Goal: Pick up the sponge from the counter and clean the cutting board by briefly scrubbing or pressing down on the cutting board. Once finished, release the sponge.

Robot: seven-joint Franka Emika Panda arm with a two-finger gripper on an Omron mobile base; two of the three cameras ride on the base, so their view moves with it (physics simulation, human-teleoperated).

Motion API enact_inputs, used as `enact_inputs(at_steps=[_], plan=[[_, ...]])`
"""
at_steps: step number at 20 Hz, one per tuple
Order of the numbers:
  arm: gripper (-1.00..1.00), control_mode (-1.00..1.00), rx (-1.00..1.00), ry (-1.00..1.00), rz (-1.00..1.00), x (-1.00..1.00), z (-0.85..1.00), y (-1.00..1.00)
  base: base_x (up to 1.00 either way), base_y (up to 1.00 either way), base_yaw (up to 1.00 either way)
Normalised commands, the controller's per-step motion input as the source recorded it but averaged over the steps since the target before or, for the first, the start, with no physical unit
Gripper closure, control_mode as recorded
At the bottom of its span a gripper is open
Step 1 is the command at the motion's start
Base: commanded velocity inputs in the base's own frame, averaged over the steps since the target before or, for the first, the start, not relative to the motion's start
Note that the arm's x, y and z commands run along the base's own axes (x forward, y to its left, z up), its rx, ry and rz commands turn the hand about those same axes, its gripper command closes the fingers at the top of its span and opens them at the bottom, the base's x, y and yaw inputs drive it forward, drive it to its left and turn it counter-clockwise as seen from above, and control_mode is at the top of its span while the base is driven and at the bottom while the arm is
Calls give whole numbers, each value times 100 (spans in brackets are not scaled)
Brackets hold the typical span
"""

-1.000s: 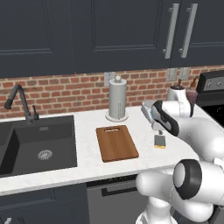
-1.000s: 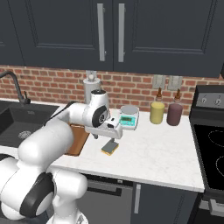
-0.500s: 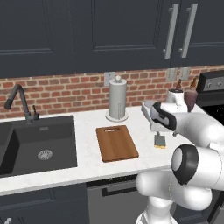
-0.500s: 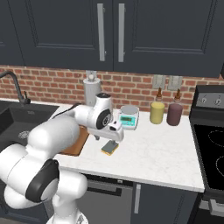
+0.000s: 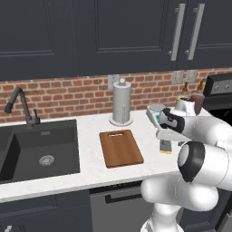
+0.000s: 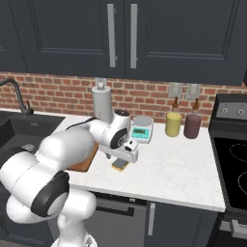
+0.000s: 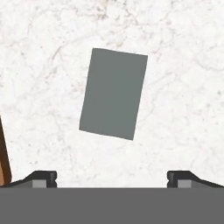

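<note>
The sponge lies flat on the white counter, its grey-green top facing the hand camera. My gripper hangs a little short of it, open, with its two fingertips wide apart and nothing between them. From the left base view the gripper sits close to the sponge, to the right of the brown cutting board. The right base view puts the gripper near the sponge, and my arm hides most of the cutting board. A brown strip of the board shows at the hand view's left edge.
A paper towel holder stands behind the board. The black sink with its faucet lies to the left. A white scale and two bottles stand by the brick wall. The stove is at the right.
The arm's elbow and upper links have shifted slightly. The hand stays near the sponge, and the sponge and board have not moved.
</note>
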Motion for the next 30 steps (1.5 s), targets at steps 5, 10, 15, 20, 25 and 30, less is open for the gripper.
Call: enact_inputs(at_steps=[5, 10, 15, 20, 25, 30], plan=[[-100, -100, 1, 5, 0, 21, -17, 0, 0, 0, 0], [-100, -100, 0, 4, 0, 19, -22, 0, 0, 0, 0], [-100, -100, 0, 1, 0, 16, -22, 0, 0, 0, 0], [-100, -100, 0, 0, 0, 21, -18, 0, 0, 0, 0], [-100, -100, 0, 0, 0, 26, -16, 0, 0, 0, 0], [-100, -100, 0, 0, 0, 9, -31, 0, 0, 0, 0]])
